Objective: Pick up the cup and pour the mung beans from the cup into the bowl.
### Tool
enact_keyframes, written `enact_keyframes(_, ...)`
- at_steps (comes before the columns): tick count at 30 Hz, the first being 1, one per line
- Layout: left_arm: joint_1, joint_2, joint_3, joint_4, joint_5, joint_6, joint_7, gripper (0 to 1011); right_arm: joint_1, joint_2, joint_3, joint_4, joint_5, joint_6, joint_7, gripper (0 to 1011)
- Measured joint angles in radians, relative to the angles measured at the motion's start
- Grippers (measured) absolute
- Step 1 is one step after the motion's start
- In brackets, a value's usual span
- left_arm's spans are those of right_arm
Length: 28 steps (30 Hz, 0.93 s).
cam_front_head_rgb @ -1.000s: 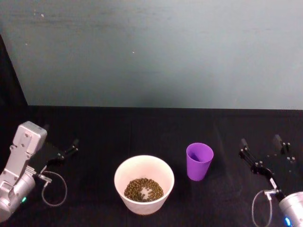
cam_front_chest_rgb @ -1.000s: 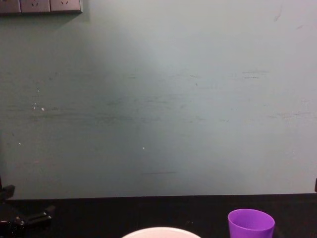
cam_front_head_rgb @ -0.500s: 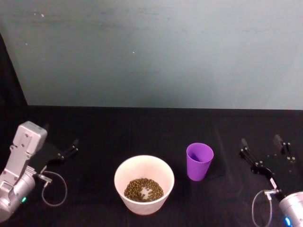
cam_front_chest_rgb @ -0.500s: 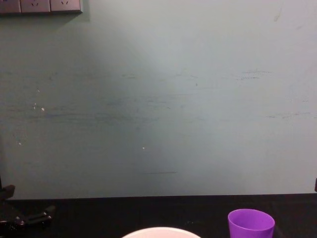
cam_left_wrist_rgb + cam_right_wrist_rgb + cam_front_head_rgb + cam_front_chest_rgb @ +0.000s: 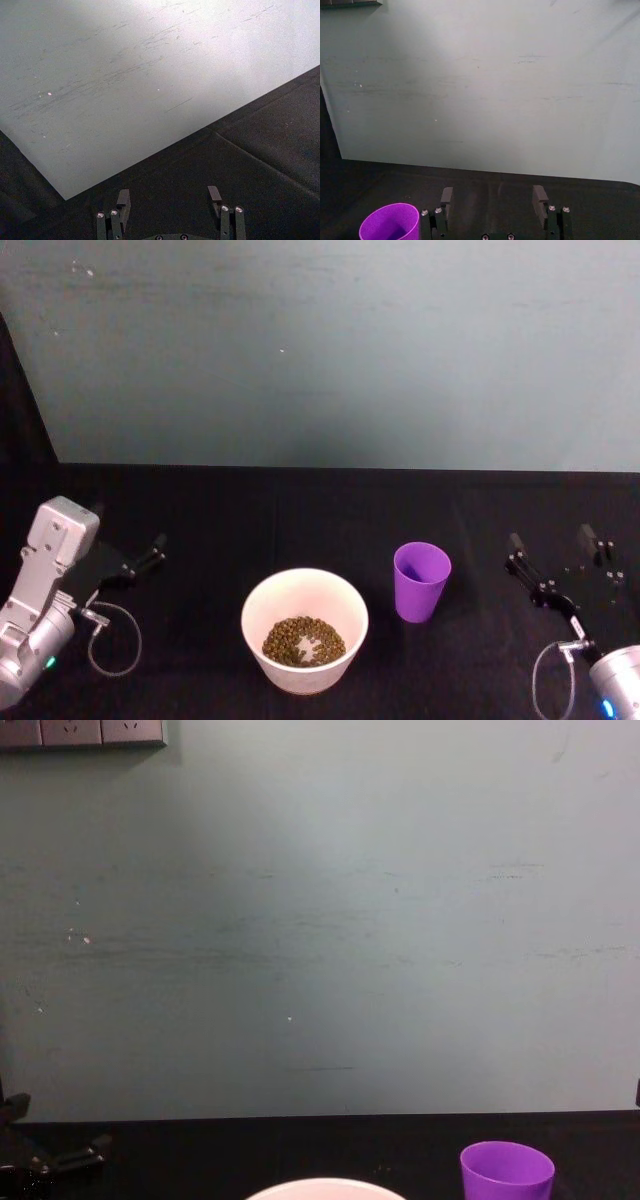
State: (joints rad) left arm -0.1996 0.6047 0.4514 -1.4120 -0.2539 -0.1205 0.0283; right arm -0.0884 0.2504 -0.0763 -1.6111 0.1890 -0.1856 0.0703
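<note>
The purple cup point(image 5: 421, 582) stands upright on the black table, just right of the white bowl point(image 5: 262, 608). Mung beans point(image 5: 303, 640) lie in the bowl's bottom, and the cup's inside looks plain purple. My right gripper point(image 5: 550, 540) rests open to the right of the cup, well apart from it. In the right wrist view the cup point(image 5: 390, 221) sits off to one side of the right gripper point(image 5: 492, 195). My left gripper point(image 5: 125, 535) is open at the table's left, away from the bowl, with nothing between its fingers point(image 5: 123, 197). The chest view shows the cup point(image 5: 507, 1170) and the bowl's rim point(image 5: 325, 1187).
A black cloth point(image 5: 300, 510) covers the table, with a teal wall point(image 5: 320, 350) right behind it. Wall sockets point(image 5: 80, 732) sit high on the left. A cable loop point(image 5: 112, 645) hangs by the left wrist.
</note>
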Motion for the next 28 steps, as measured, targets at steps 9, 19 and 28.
enact_keyframes(9, 0.000, 0.000, 0.000, 0.000, 0.000, 0.000, 0.000, 1004, 0.000, 0.000, 0.000, 0.000, 0.000, 0.000, 0.000, 1003)
enact_keyframes(19, 0.000, 0.000, 0.000, 0.000, 0.000, 0.000, 0.000, 1003, 0.000, 0.000, 0.000, 0.000, 0.000, 0.000, 0.000, 1002)
enact_keyframes(28, 0.000, 0.000, 0.000, 0.000, 0.000, 0.000, 0.000, 1003, 0.000, 0.000, 0.000, 0.000, 0.000, 0.000, 0.000, 1003)
